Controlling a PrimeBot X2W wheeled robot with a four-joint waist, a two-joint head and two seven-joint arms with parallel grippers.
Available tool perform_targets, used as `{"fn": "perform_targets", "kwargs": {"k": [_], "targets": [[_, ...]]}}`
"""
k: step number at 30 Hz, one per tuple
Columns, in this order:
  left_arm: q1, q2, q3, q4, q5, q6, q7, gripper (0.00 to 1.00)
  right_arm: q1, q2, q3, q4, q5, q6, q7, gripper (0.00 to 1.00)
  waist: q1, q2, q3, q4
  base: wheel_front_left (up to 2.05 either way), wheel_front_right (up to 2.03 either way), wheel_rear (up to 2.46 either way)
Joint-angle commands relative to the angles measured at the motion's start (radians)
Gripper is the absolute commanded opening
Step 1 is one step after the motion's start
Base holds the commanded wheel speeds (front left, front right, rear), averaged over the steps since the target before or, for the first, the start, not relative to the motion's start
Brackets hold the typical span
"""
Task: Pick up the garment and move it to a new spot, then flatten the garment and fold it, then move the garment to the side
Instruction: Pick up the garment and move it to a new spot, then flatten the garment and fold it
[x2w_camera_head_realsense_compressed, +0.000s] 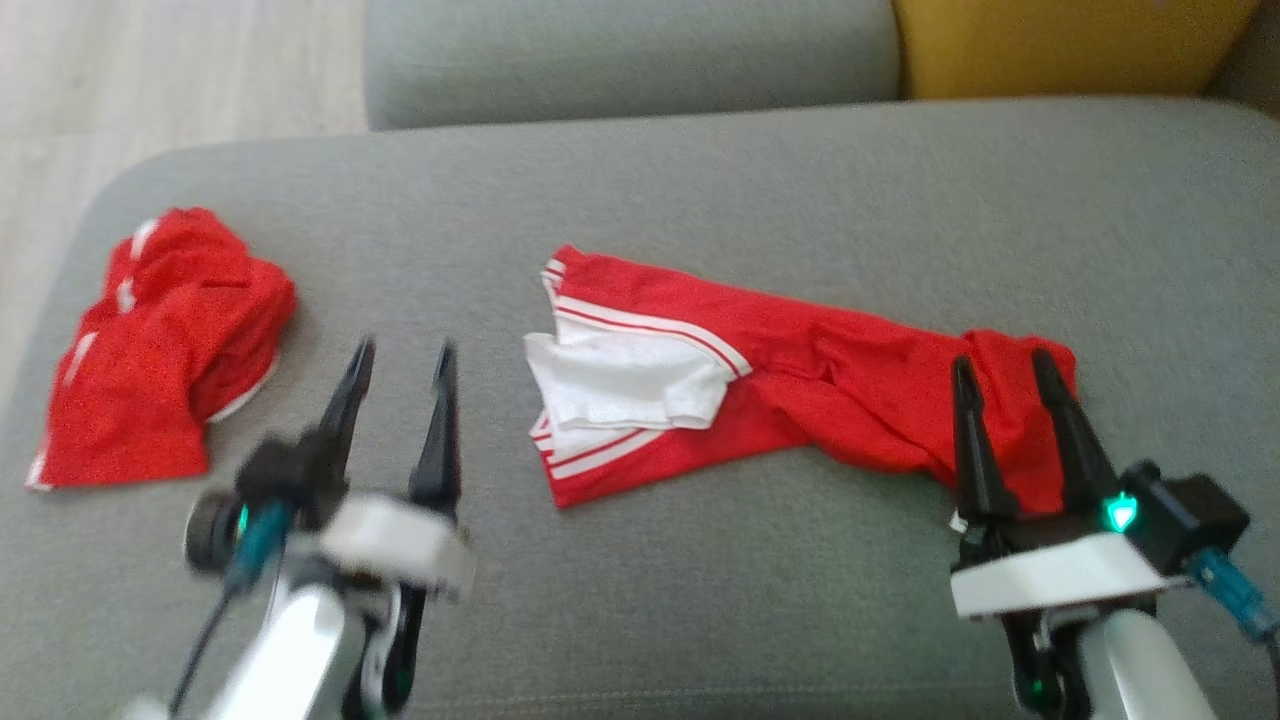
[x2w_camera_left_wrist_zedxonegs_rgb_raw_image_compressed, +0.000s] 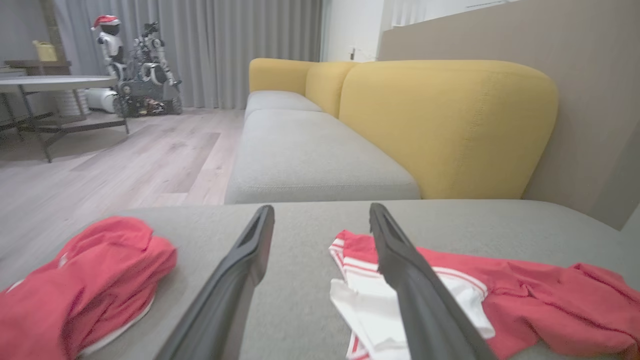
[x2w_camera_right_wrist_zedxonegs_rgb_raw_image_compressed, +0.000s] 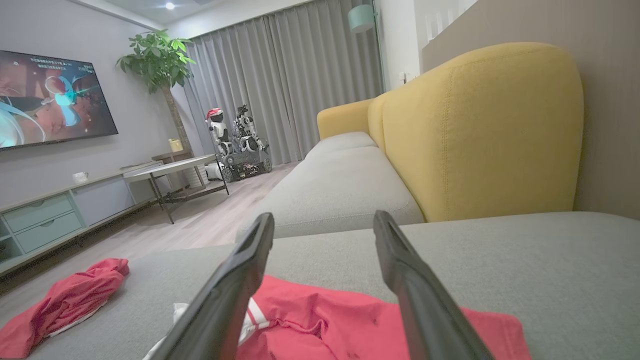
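The garment (x2w_camera_head_realsense_compressed: 800, 385) is red with white stripes and a white lining turned out at its left end. It lies stretched and rumpled across the middle of the grey sofa seat (x2w_camera_head_realsense_compressed: 700, 200). My left gripper (x2w_camera_head_realsense_compressed: 404, 347) is open and empty, just left of the garment's white end. In the left wrist view the left gripper (x2w_camera_left_wrist_zedxonegs_rgb_raw_image_compressed: 322, 206) points over the seat, with the garment (x2w_camera_left_wrist_zedxonegs_rgb_raw_image_compressed: 525, 295) to its right. My right gripper (x2w_camera_head_realsense_compressed: 1002, 358) is open over the garment's right end. The right gripper (x2w_camera_right_wrist_zedxonegs_rgb_raw_image_compressed: 324, 214) has the red cloth (x2w_camera_right_wrist_zedxonegs_rgb_raw_image_compressed: 325, 325) beneath its fingers and holds nothing.
A second red garment (x2w_camera_head_realsense_compressed: 160, 350) lies bunched at the seat's left edge. Behind are another grey seat (x2w_camera_head_realsense_compressed: 630, 60) and a yellow backrest (x2w_camera_head_realsense_compressed: 1060, 45). Wooden floor (x2w_camera_head_realsense_compressed: 150, 80) lies beyond the left edge. A table (x2w_camera_right_wrist_zedxonegs_rgb_raw_image_compressed: 165, 172) and another robot (x2w_camera_right_wrist_zedxonegs_rgb_raw_image_compressed: 240, 145) stand far off.
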Motion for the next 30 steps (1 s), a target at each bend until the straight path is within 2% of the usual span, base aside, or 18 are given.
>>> {"fn": "perform_targets", "kwargs": {"k": [1, 8, 16, 24, 30], "targets": [[0.021, -0.002, 0.071, -0.079, 0.043, 0.006, -0.006, 1.0, 0.0, -0.005, 0.02, -0.03, -0.005, -0.001, 0.003, 1.0, 0.0, 0.0, -0.03, 0.032, 0.0, 0.0, 0.0], [0.159, -0.12, 0.172, -0.151, 0.117, -0.027, -0.006, 1.0, 0.021, -0.005, 0.023, -0.027, -0.025, -0.001, 0.017, 1.0, 0.0, 0.0, -0.041, 0.059, 0.0, 0.0, 0.0], [0.162, -0.165, 0.191, -0.142, 0.187, -0.103, -0.006, 1.0, -0.022, -0.005, 0.083, -0.023, -0.034, -0.001, 0.069, 1.0, 0.0, 0.0, -0.009, 0.099, 0.0, 0.0, 0.0], [0.139, -0.191, 0.202, -0.118, 0.207, -0.146, -0.006, 1.0, -0.136, -0.005, 0.211, 0.132, -0.074, -0.001, 0.143, 1.0, 0.0, 0.0, 0.062, 0.153, 0.0, 0.0, 0.0], [0.12, -0.195, 0.18, -0.105, 0.192, -0.153, -0.006, 1.0, -0.225, -0.015, 0.227, 0.302, -0.07, -0.001, 0.177, 1.0, 0.0, 0.0, 0.092, 0.195, 0.0, 0.0, 0.0]]}}
